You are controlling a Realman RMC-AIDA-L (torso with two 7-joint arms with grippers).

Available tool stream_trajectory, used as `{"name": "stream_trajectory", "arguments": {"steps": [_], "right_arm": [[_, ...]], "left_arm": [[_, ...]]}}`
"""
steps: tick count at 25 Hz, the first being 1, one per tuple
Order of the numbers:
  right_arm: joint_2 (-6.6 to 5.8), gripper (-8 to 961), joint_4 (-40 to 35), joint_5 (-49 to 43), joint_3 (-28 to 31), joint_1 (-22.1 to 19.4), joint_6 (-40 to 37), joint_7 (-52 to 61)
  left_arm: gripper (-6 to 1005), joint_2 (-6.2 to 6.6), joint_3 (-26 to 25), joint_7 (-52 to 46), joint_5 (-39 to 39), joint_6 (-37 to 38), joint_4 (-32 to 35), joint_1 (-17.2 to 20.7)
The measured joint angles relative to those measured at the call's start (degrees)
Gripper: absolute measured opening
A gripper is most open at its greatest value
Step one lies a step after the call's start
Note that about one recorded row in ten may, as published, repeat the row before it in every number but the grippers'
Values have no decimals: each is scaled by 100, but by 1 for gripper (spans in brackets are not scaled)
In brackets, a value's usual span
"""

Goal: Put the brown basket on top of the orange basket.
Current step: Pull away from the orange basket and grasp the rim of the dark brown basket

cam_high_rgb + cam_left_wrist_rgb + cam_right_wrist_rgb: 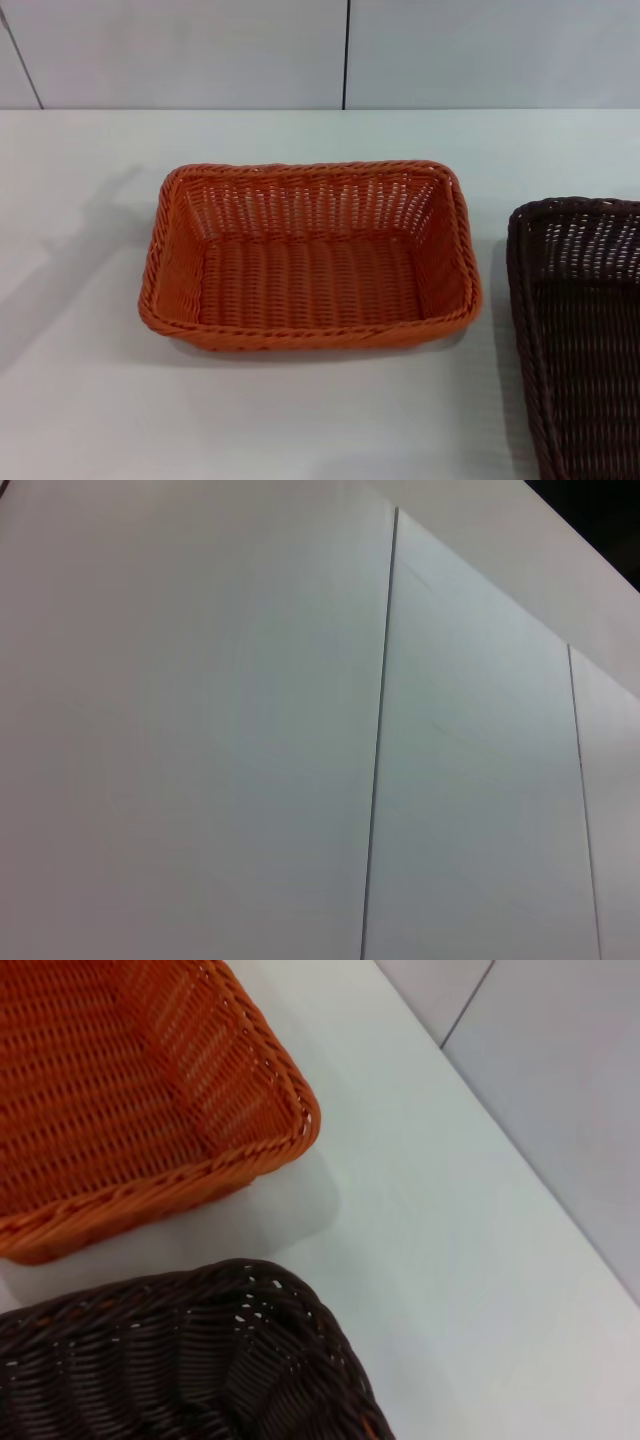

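The orange basket [310, 258] sits empty at the middle of the white tabletop [90, 400], its long axis running left to right. The brown basket [580, 330] rests on the tabletop just beside it on the robot's right, apart from it, partly cut off by the edge of the head view. No end effector shows in any view, so whether either is open or closed cannot be told. The right wrist camera looks down on a corner of the brown basket with the orange one beyond, so the right arm is probably nearer. The left wrist camera faces only the wall [200, 730].
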Motion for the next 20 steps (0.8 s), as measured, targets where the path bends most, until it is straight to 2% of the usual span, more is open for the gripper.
{"name": "stream_trajectory", "arguments": {"steps": [12,20], "right_arm": [[-124,585,811,-5,-8,135,257,-202],[-130,586,1232,-7,-71,186,547,-325]], "left_arm": [[828,9,0,4,-4,-5,-70,-5],[828,9,-9,30,-1,-4,-166,-2]]}}
